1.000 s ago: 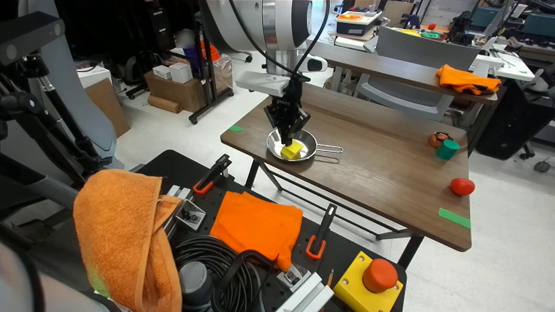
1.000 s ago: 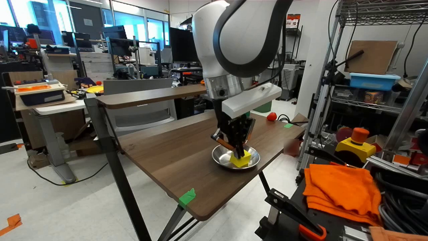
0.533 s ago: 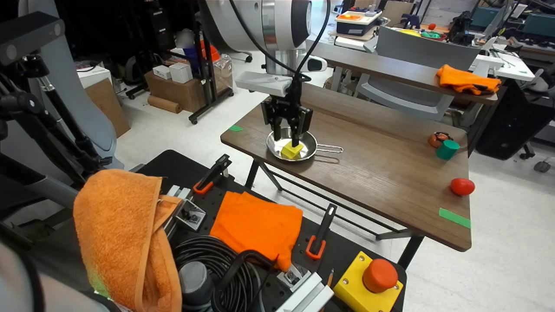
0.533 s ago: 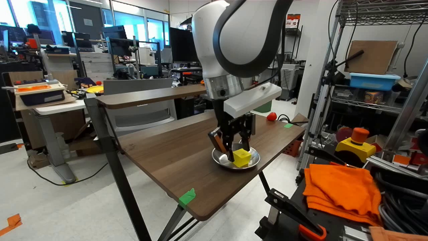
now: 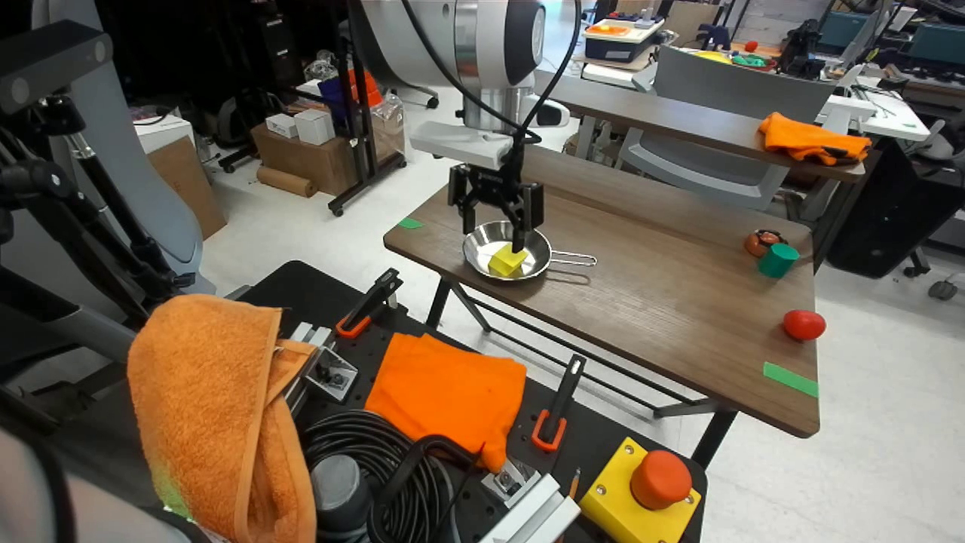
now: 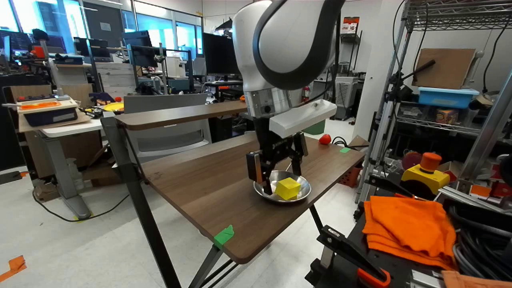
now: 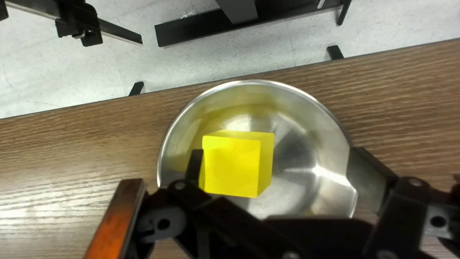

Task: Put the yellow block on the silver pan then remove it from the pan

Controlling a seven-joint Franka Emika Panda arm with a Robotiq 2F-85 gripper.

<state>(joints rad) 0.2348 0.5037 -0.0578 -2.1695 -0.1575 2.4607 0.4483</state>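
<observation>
Block [image 7: 231,165], bright yellow, sits in the silver pan [image 7: 302,144]. In the wrist view it shows between the fingers [image 7: 364,176] of the claw [image 7: 276,158], which stands wide: just beside one finger, well apart from the other; whether it touches the nearer I cannot tell. The pan rests near an edge of the worktop [image 5: 663,302], a red round object [image 5: 804,325] well apart from it.

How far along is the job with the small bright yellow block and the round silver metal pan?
Done, it seems: placing; the yellow block sits inside the silver pan. In hand: nothing gripped; the black two-finger gripper stands open near the block. Left: removal, probably by closing on the block and lifting it out, since it lies in the pan.
</observation>
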